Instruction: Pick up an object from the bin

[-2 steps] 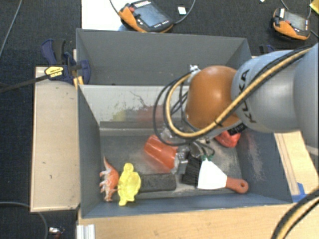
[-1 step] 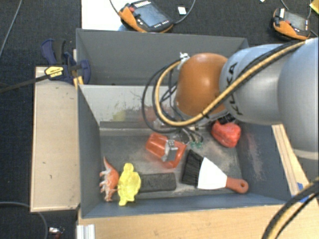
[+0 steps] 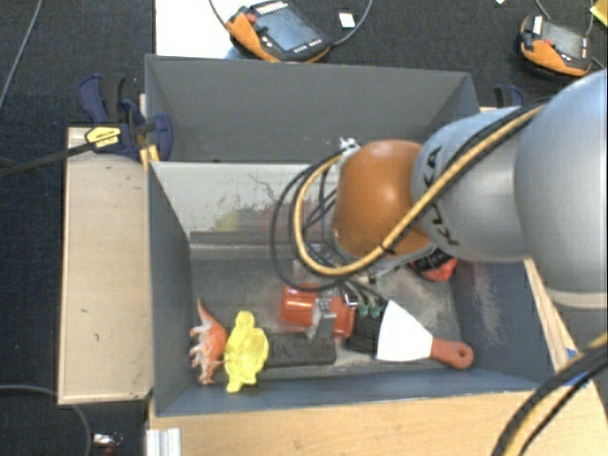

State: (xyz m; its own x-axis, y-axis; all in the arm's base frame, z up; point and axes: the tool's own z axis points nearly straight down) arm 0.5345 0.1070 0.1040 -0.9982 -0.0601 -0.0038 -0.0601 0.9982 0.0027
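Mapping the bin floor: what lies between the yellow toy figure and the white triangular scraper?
In the camera view, a dark flat block lies between the yellow toy figure and the white scraper; the gripper and an orange-red cylinder sit behind it.

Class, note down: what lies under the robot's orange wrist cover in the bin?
Below the orange wrist cover the gripper hangs beside an orange-red cylinder. A red thing peeks out; the arm covers the rest of it.
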